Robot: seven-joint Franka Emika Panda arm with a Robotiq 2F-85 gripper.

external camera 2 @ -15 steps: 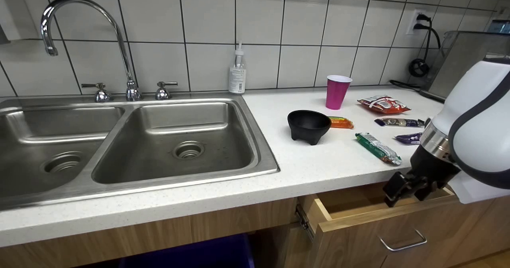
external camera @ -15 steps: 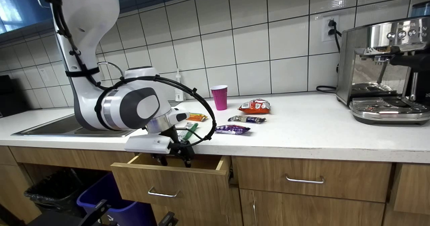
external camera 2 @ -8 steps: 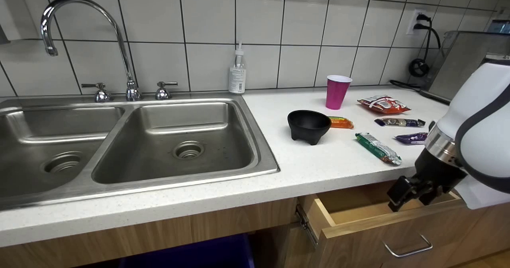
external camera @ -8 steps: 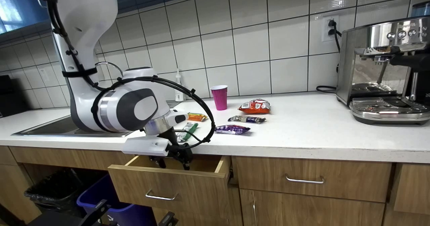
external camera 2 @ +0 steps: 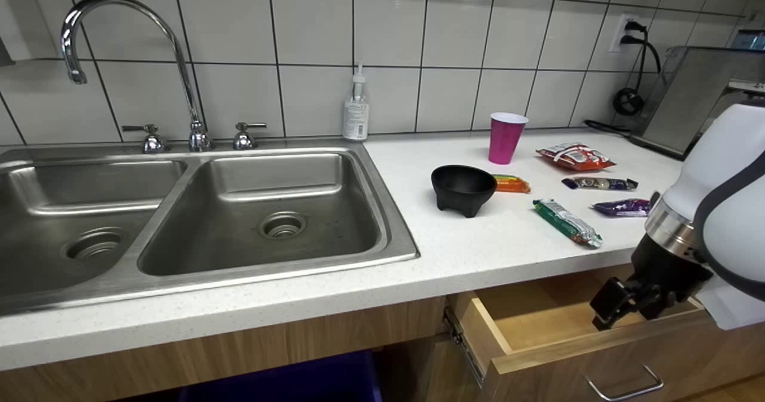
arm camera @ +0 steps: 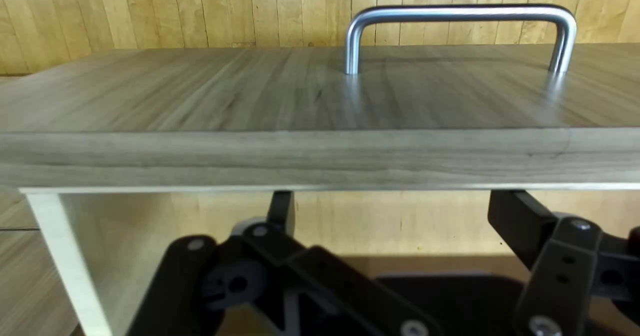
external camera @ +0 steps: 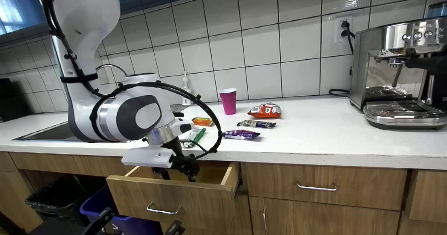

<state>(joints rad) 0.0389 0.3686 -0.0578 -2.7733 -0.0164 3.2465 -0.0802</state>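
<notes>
– How's the arm placed?
– Bent at the wrist, gripper pointing down into the pulled-out drawer, just behind its front panel, jaws spread wide.
– Any writing?
– The bottle wears a white label in fine print; the red bag and green wrapper on the bench are printed too. The words look too small to read.

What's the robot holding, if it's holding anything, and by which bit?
Nothing is held: the gripper is open, with its fingertips inside the open drawer, just behind the front panel.
</notes>
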